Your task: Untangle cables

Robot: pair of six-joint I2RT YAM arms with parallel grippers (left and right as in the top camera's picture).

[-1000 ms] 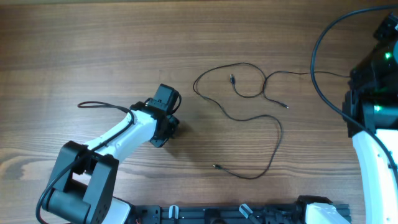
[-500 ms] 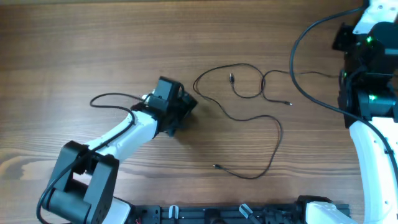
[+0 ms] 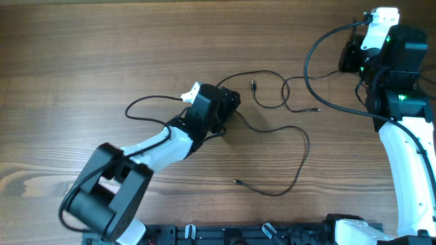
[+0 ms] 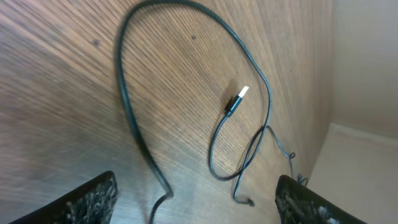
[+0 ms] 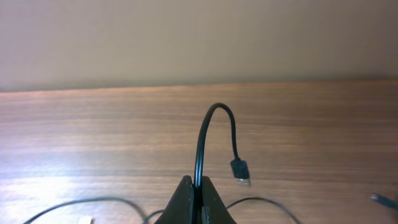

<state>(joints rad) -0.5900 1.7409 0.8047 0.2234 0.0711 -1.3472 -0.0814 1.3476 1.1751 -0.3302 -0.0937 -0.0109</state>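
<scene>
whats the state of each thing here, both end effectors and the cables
left end effector: open, over a cable loop, holding nothing
right end effector: shut on one of the cables, its plug hanging free
cables: loosely looped, crossing each other, not yet untangled

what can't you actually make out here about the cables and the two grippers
- Overhead: how many separate cables there are; the strands are too thin to follow through the crossings.
- Overhead: the left gripper covers the loop's end beneath it.
- Left wrist: one strand runs off the bottom edge between the open fingers.
- Right wrist: the right gripper is shut on one strand; its lower run is cut off by the bottom edge.
</scene>
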